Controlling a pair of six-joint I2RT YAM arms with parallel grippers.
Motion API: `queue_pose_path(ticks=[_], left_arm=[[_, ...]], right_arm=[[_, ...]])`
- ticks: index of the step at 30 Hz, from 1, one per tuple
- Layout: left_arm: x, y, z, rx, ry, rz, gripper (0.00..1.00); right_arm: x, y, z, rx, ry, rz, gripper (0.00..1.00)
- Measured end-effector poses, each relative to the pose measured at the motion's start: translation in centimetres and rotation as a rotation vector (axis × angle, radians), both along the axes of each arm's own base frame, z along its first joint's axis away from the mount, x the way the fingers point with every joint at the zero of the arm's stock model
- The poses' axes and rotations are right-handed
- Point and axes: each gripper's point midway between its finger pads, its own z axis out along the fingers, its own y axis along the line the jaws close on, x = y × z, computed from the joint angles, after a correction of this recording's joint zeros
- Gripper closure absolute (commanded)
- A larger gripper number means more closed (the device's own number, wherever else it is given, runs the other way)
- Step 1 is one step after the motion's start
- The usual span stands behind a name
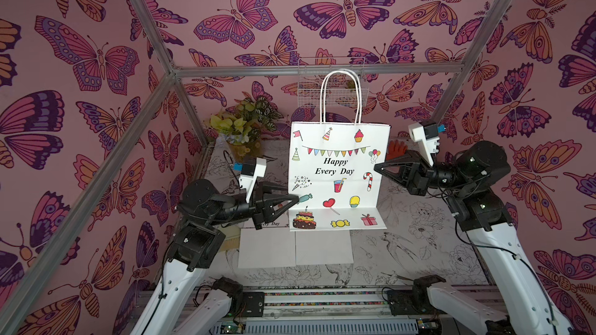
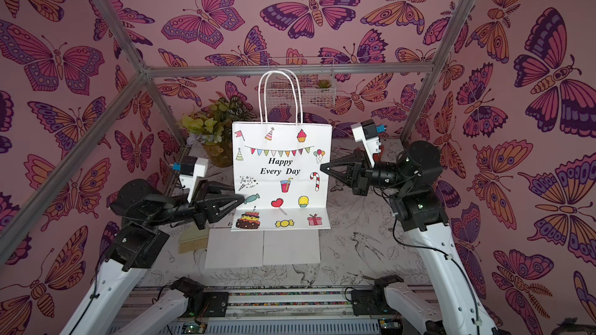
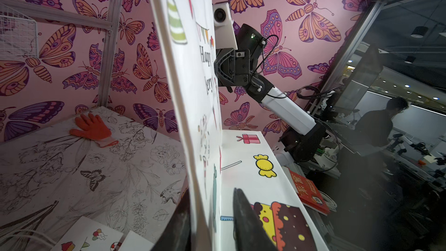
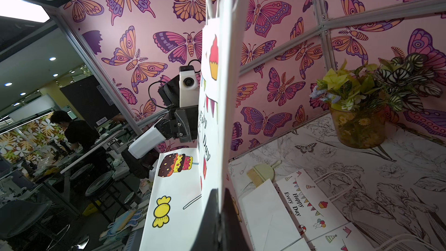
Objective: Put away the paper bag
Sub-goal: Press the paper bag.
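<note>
Left arm (image 1: pixel 174 280) and right arm (image 1: pixel 503 259) rise from the near side and bend inward. Left tool (image 1: pixel 295 199), fingers parted, straddles the lower left edge of the paper bag (image 1: pixel 335 169). Right tool (image 1: pixel 376 166), pressed together, pinches its right edge. The bag stands upright, flattened, bottom flap folded forward, handles raised before the wire basket (image 1: pixel 309 98). Bare counter (image 1: pixel 419 236) shows right of the bag.

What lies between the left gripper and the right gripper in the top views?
The paper bag stands upright and spans the whole stretch between the left gripper and the right gripper. Both top views show it.
</note>
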Motion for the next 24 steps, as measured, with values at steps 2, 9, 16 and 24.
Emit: queue_pose_path(ticks=[2,9,16,24], left_arm=[[0.2,0.1,0.1,-0.005,-0.002,0.015,0.61],[0.7,0.2,1.0,-0.036,-0.016,0.045,0.87],[0.8,0.2,1.0,-0.041,-0.016,0.050,1.00],[1.0,0.7,1.5,-0.054,-0.029,0.088,1.00]], right_arm=[[-0.1,0.0,-0.3,-0.007,0.001,0.008,1.00],[-0.6,0.3,-0.9,-0.024,0.002,0.036,1.00],[-0.6,0.3,-1.1,-0.028,0.008,0.040,0.96],[-1.3,0.5,-1.1,-0.033,-0.011,0.078,0.67]])
